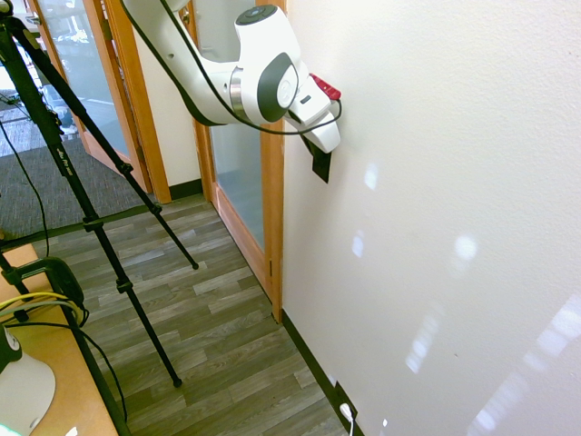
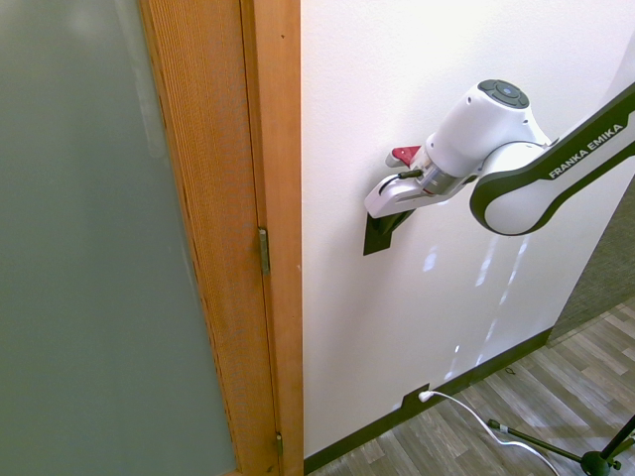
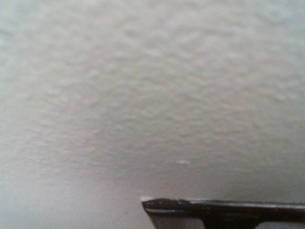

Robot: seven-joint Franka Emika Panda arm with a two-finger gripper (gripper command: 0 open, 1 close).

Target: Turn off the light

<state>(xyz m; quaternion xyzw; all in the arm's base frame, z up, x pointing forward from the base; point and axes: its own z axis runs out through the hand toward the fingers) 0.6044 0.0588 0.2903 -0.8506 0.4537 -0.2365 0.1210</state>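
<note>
No lamp is in view. The light's switch [image 1: 321,169] is a small black upright plate on the white wall, just right of the wooden door frame. It shows again in the second exterior view as the black switch [image 2: 376,238], with its upper part hidden behind the hand. My gripper [image 1: 320,147] is pressed up against the wall right over the plate's top, and the white hand covers it. The gripper [image 2: 390,218] reaches the wall from the right in the second exterior view. The wrist view holds bare wall and a dark straight edge [image 3: 224,207] low in the picture.
A wooden door frame [image 2: 273,228] with a frosted glass door [image 2: 89,248] stands close beside the switch. Low on the wall is a black outlet with a white plug [image 1: 346,411]. The floor is grey wood planks [image 1: 227,345], and a desk corner [image 1: 54,381] is at the lower left.
</note>
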